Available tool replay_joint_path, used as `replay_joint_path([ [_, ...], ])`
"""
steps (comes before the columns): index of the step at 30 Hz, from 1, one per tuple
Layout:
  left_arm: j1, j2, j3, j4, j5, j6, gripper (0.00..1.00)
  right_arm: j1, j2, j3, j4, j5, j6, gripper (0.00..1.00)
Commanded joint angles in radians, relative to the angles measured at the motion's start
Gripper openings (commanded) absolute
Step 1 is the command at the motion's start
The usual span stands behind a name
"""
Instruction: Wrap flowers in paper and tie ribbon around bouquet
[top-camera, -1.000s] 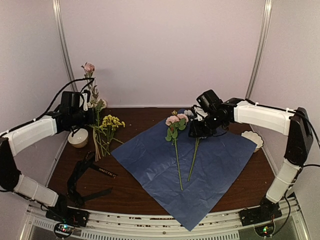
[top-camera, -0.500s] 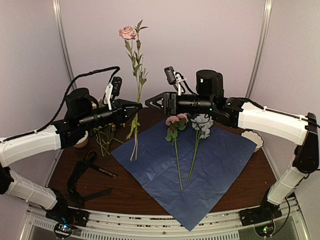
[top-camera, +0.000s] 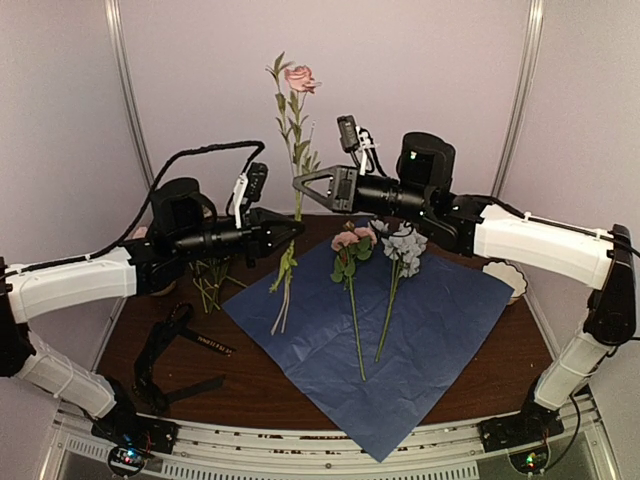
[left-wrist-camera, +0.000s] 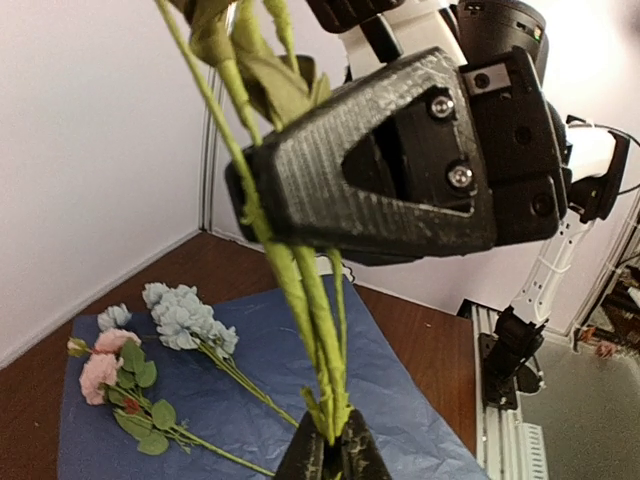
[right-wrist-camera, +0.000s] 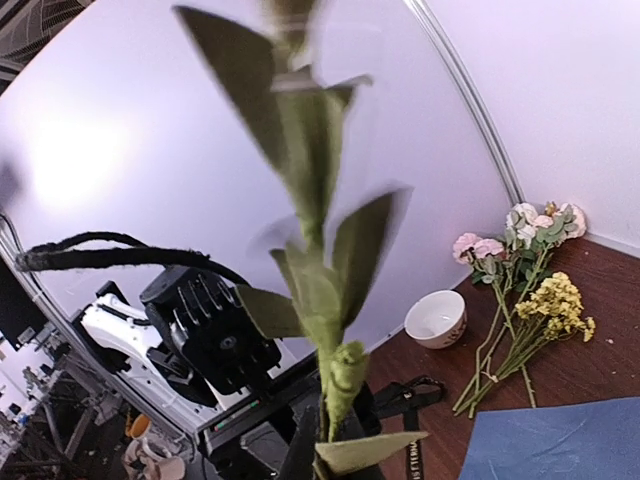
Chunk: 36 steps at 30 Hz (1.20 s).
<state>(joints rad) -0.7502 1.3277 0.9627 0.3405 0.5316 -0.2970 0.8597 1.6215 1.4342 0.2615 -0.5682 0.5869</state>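
Left gripper (top-camera: 297, 228) clamps the stem of a rose (top-camera: 299, 77) low down; right gripper (top-camera: 299, 184) is shut on the same stem higher up. The rose stands upright over the far-left part of the paper (top-camera: 430, 330). On the paper lie a pink flower (top-camera: 349, 241) and a pale blue flower (top-camera: 405, 243). Loose flowers (right-wrist-camera: 553, 300) lie far left beside a white bowl (right-wrist-camera: 435, 320). A scalloped dish (top-camera: 505, 277) sits right of the paper — what either holds cannot be told. The ribbon (top-camera: 208, 343) lies near left.
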Motion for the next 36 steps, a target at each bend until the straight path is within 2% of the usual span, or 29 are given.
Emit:
replay_joint_path([
  [1, -0.006, 0.031, 0.058, -0.009, 0.025, -0.015, 0.23, -0.019, -0.034, -0.017, -0.119, 0.024, -0.01, 0.0],
  [4, -0.006, 0.039, 0.064, -0.049, 0.02, -0.012, 0.52, -0.063, -0.084, -0.062, -0.205, 0.068, -0.003, 0.0],
  [5, -0.004, 0.039, 0.068, -0.072, 0.013, -0.007, 0.58, -0.082, -0.101, -0.081, -0.24, 0.084, 0.0, 0.0],
  [8, 0.012, 0.043, 0.087, -0.182, -0.055, 0.004, 0.65, -0.148, -0.129, -0.114, -0.4, 0.114, 0.004, 0.0],
  [13, 0.101, 0.101, 0.14, -0.39, -0.197, -0.039, 0.66, -0.249, -0.078, -0.159, -0.586, 0.089, 0.001, 0.0],
  [17, 0.235, 0.184, 0.18, -0.621, -0.39, -0.205, 0.61, -0.299, 0.033, -0.145, -0.675, 0.174, -0.017, 0.0],
  [19, 0.321, 0.222, 0.156, -0.689, -0.408, -0.276, 0.56, -0.306, 0.102, -0.103, -0.727, 0.218, -0.049, 0.0],
  [21, 0.395, 0.231, 0.097, -0.662, -0.412, -0.304, 0.55, -0.307, 0.164, -0.06, -0.747, 0.253, -0.071, 0.0],
  [22, 0.418, 0.231, 0.074, -0.649, -0.432, -0.307, 0.55, -0.307, 0.193, -0.042, -0.762, 0.282, -0.074, 0.06],
  [24, 0.452, 0.239, 0.06, -0.652, -0.481, -0.299, 0.55, -0.307, 0.241, 0.003, -0.81, 0.354, -0.08, 0.27],
  [26, 0.486, 0.257, 0.062, -0.666, -0.526, -0.294, 0.57, -0.307, 0.266, 0.039, -0.858, 0.407, -0.087, 0.36],
  [31, 0.597, 0.342, 0.077, -0.683, -0.581, -0.289, 0.59, -0.302, 0.204, -0.003, -0.839, 0.453, -0.081, 0.39],
  [36, 0.669, 0.452, 0.115, -0.677, -0.55, -0.278, 0.55, -0.28, 0.125, -0.07, -0.812, 0.453, -0.099, 0.4],
])
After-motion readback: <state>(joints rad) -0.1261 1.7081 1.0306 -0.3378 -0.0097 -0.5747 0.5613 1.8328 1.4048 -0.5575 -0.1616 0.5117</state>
